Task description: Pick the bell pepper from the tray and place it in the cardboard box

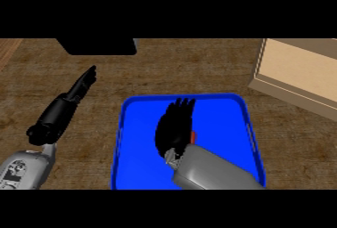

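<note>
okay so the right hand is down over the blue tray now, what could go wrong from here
1. The black right hand covers the bell pepper; only a red sliver shows at its edge, so whether the fingers are around it cannot be checked, and it may slip out.
2. The tan cardboard box sits far to the upper right, so the carry must lift over the rectangular blue tray's raised rim or it may catch on it.
3. The black left hand rests open beside the tray, apart from it.

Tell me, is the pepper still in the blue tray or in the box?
In the tray. A bit of red bell pepper peeks from under the right hand there, away from the cardboard box.
</note>
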